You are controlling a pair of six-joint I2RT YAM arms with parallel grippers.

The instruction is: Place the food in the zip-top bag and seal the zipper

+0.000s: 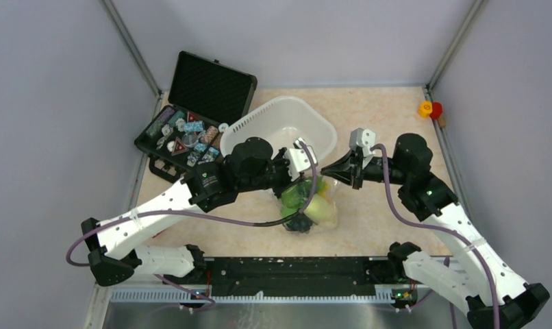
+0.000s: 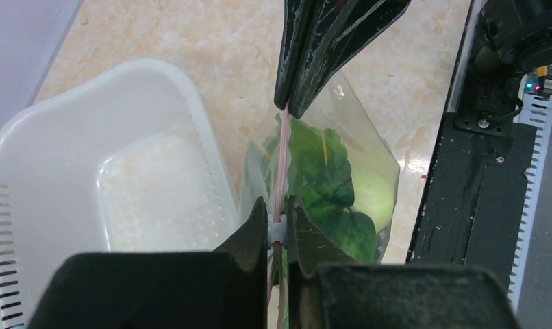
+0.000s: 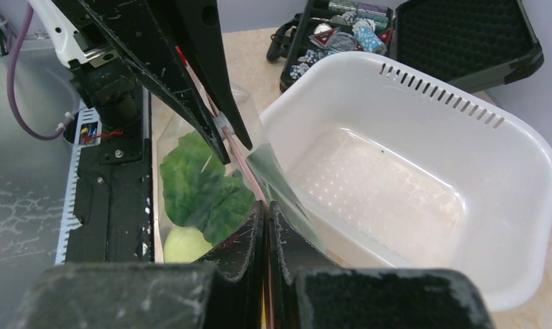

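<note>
The clear zip-top bag [image 1: 313,205] hangs between my two grippers with the food [image 1: 302,199] inside: green bok choy leaves [image 2: 324,175], a pale round vegetable [image 2: 372,192] and dark grapes [image 1: 299,223]. The pinkish-red zipper [image 2: 282,164] runs taut between the grippers. My left gripper [image 2: 279,229] is shut on the small white slider tab [image 2: 277,229]. My right gripper [image 3: 267,209] is shut on the zipper strip's other end [image 3: 240,157]. In the top view the left gripper [image 1: 306,164] and right gripper [image 1: 328,169] are close together above the bag.
The translucent white tub [image 1: 280,127] stands empty just behind the bag. An open black case [image 1: 191,116] of small trinkets sits at the back left. A red and yellow object [image 1: 429,109] lies at the back right corner. A black rail [image 1: 294,271] runs along the near edge.
</note>
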